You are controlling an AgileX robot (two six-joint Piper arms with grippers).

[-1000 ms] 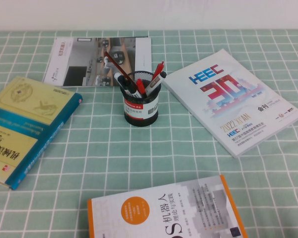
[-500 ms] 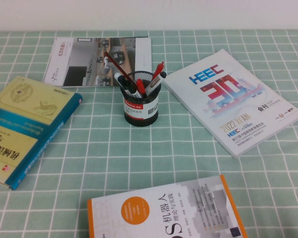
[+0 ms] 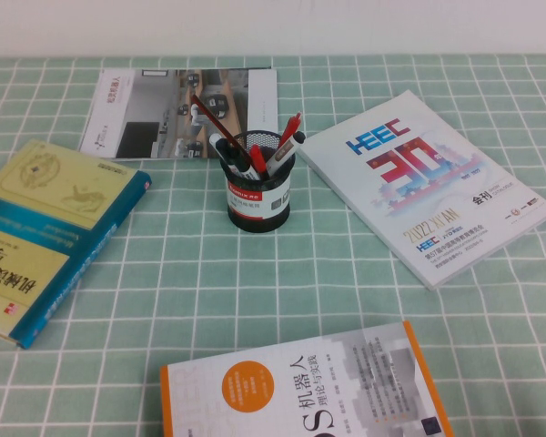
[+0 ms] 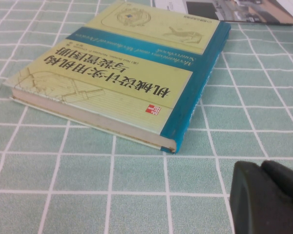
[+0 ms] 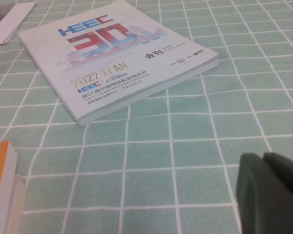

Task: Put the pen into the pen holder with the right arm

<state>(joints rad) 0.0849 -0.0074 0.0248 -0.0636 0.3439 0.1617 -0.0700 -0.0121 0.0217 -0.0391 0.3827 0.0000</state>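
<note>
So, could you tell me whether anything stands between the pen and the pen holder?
Nothing visible does: the pen already stands in the pen holder. The left gripper sits by the teal book, the right gripper by the HEEC magazine.

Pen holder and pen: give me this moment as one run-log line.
pen: in pen holder, leaning | left gripper: low, by teal book | right gripper: low, by HEEC magazine

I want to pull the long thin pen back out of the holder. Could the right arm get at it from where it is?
Probably yes: the pen leans out of the pen holder up-left, nothing above it. Right gripper is low beside the HEEC booklet; left gripper by the teal book.
</note>
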